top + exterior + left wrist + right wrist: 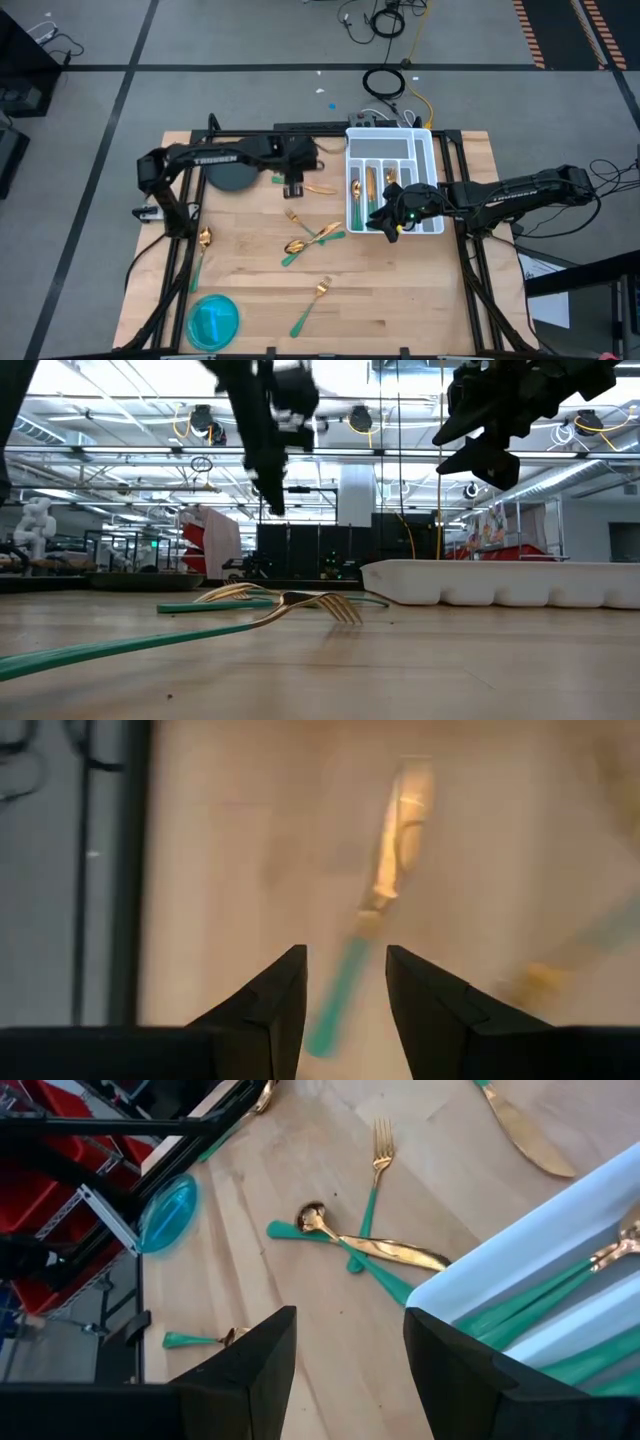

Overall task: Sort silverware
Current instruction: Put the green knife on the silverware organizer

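Left gripper (293, 190): dark two-finger tool, poised above the far middle of the pale wooden table (400, 300), fingers parted and holding nothing; in the left wrist view its fingertips (285, 982) frame the green handle of a gold-bladed knife (385, 885) lying flat on the wood beneath, not touching it.

Right gripper (385, 222): dark two-finger tool, hanging at the near left corner of the white compartmented plastic tray (432, 140), fingers spread and empty.

Silverware, sorted: several gold-headed, green-handled pieces (354, 196) lying lengthwise in the tray's slots; green handles and one gold neck show inside the tray wall in the right wrist view.

Silverware, loose on the table:
- knife just left of the tray, under the left gripper;
- crossed cluster of a fork, a spoon and another piece (308, 236) at table centre;
- single fork (312, 304) toward the near edge;
- single spoon (201, 252) near the left edge.

Other items: dark round plate (232, 177) at the far left, beside the left arm; translucent blue round dish (213, 320) at the near left corner.
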Robot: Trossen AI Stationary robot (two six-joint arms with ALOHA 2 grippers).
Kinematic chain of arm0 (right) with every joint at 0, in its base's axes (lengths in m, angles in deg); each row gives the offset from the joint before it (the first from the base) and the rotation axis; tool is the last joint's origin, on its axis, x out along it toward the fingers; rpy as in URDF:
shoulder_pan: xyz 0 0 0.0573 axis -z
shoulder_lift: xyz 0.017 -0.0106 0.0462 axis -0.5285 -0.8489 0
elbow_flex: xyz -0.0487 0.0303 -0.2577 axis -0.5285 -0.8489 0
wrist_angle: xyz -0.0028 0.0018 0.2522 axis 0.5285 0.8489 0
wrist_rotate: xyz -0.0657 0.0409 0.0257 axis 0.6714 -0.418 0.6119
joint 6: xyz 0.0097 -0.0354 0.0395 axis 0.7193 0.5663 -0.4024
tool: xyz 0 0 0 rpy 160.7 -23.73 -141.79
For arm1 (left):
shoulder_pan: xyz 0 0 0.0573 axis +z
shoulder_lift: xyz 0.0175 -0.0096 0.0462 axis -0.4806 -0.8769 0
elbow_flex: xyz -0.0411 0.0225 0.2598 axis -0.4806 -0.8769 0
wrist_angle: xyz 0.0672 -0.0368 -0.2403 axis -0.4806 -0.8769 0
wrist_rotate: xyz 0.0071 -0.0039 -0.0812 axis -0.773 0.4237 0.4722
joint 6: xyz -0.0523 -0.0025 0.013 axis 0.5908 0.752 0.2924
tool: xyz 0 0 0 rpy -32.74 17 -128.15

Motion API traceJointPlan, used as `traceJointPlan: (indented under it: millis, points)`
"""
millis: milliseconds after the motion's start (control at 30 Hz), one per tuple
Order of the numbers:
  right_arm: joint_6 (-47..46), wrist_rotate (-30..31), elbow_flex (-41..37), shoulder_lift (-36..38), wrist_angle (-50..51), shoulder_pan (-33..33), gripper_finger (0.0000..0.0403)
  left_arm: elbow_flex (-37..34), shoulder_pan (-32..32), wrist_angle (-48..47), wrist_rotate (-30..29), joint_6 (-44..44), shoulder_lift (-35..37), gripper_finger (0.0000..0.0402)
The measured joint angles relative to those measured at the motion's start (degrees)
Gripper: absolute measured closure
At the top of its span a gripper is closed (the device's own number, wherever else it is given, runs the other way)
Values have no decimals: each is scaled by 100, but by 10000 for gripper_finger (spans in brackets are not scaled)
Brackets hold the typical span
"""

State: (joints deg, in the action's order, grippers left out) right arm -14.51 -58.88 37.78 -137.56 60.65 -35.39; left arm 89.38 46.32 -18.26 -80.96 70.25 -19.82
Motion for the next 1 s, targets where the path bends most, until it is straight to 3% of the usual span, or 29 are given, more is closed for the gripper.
traceJointPlan:
  millis: [167,367,700,1000]
  points:
    - [-240,-4,0,0,-1,0,225,-523,847,926,191,-369,-193,257]
    - [-300,12,0,0,-36,0,225,-870,1561,1114,1042,-1215,-257,257]
    - [-258,144,0,0,-32,0,225,-1278,1597,1105,1497,-2264,-292,257]
    - [-255,144,0,0,-26,0,225,-1317,1316,1192,1524,-2278,-672,257]
